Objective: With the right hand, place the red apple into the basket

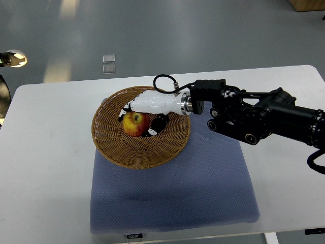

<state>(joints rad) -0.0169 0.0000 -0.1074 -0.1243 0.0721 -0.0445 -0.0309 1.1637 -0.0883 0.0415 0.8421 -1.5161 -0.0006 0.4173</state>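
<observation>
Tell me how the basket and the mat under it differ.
The basket is round, brown and woven of wicker; the mat is squarish, blue-grey and flat, with a fine dotted surface. The basket has a raised rim and holds the apple, with the right robot hand around it; the mat has nothing on it but the basket, which overhangs its far left corner. Both rest on the white table.

Right arm (pixel 264 119) comes in from 3 o'clock, reaching toward 9; white right hand (pixel 147 109) palm down, fingers curled around the apple (pixel 135 123).
</observation>
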